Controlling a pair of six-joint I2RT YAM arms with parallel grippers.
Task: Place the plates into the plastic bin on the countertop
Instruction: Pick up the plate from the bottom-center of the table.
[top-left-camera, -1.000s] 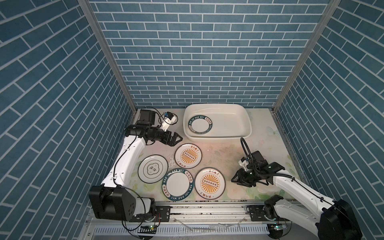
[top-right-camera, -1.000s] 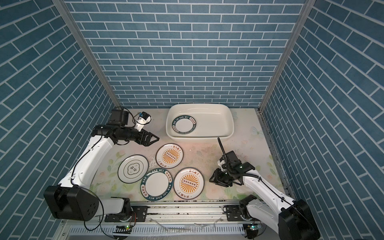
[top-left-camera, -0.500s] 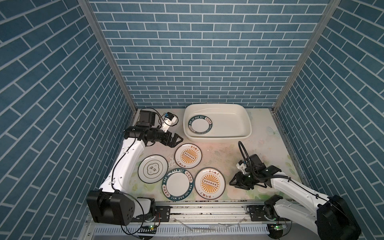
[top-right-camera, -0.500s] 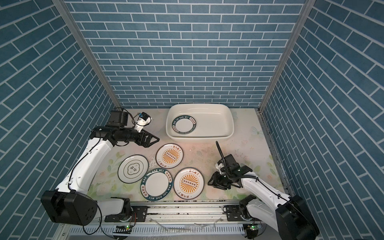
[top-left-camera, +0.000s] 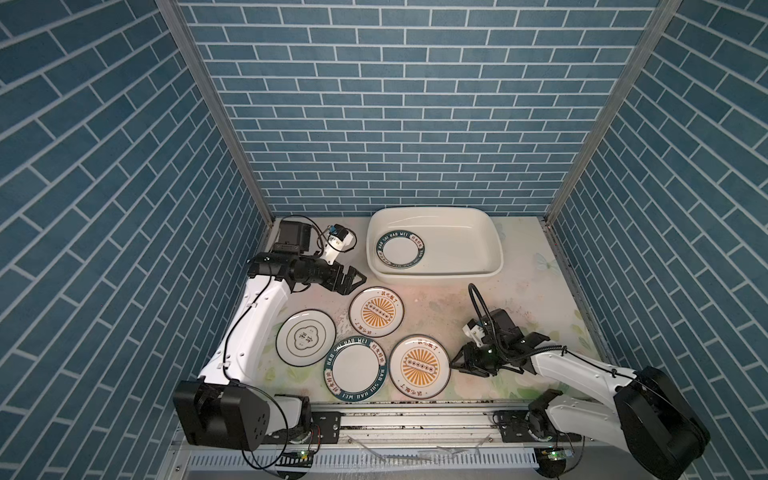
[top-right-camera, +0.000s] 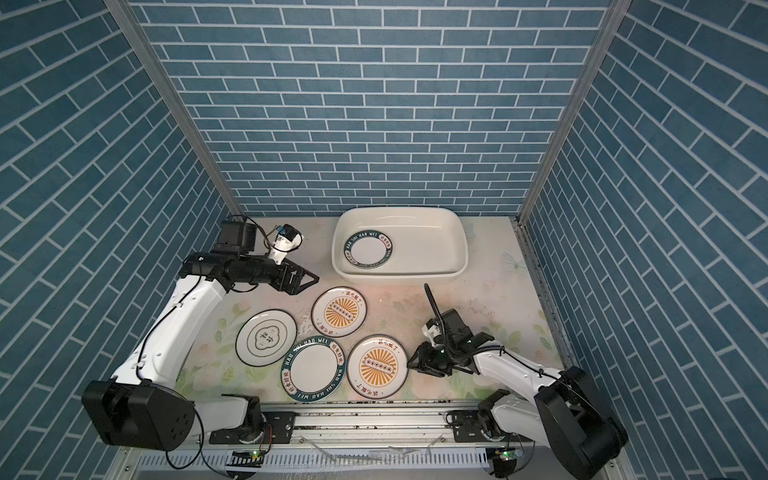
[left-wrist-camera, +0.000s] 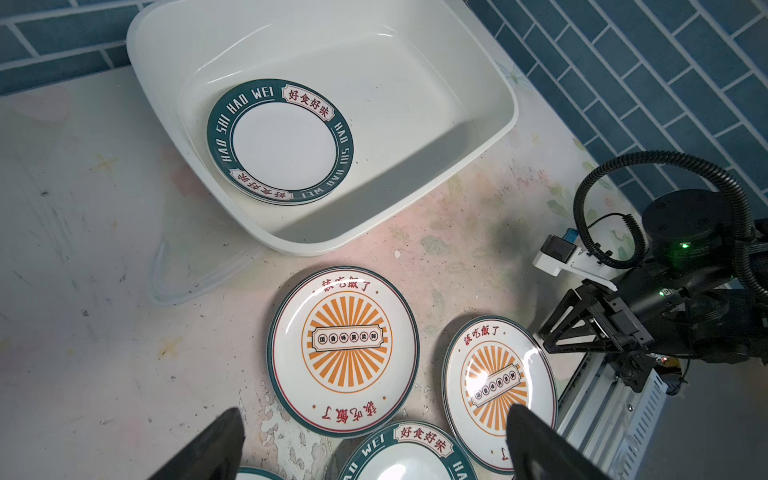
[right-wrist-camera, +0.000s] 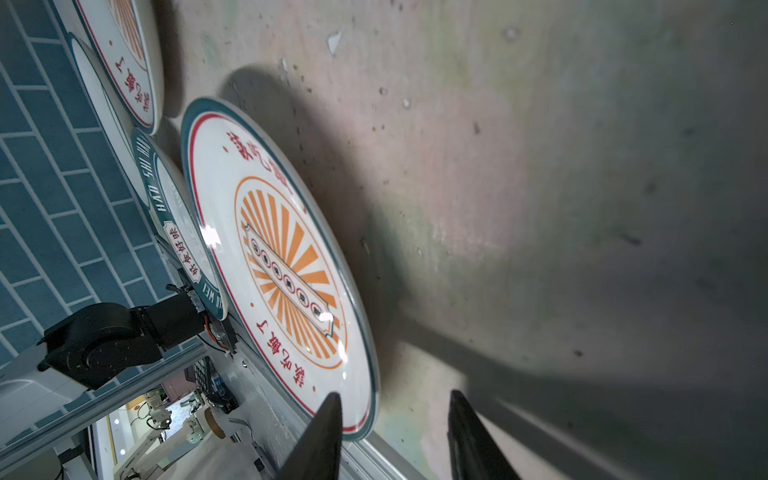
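Countertop (top-left-camera: 449, 307): scuffed floral print, four plates lying flat on it. Bin (top-left-camera: 457, 253) at the back, its right half bare. A teal plate (top-left-camera: 401, 253) lies in the left half; plate count there unclear. Loose on the counter: cloud plate (top-left-camera: 306, 337), front teal plate (top-left-camera: 356, 368), far sunburst plate (top-left-camera: 376, 311), near sunburst plate (top-left-camera: 419, 365). The front teal plate and near sunburst plate sit rim to rim; I cannot tell whether they touch. Risks, as judged:
- The rims lie low on the counter, so a finger that fails to get under may shove the near sunburst plate into the front teal plate or toward the rail (top-left-camera: 415, 419).
- An edge-only pinch on glossy glaze may slip, and the plate could tilt and drop.
- A hard set-down on the plate in the bin could chip it.
- Both arms reaching for the bin at once could clash.

Right gripper (top-left-camera: 460, 365) is low at the right edge of the near sunburst plate and carries nothing. Its fingers (right-wrist-camera: 324, 440) are partly parted, one above the plate's rim and one outside over bare counter, with the rim between them; contact cannot be told. Left gripper (top-left-camera: 358, 279) hovers between the bin and the far sunburst plate. Its fingers (left-wrist-camera: 216, 449) are spread wide and hold nothing.
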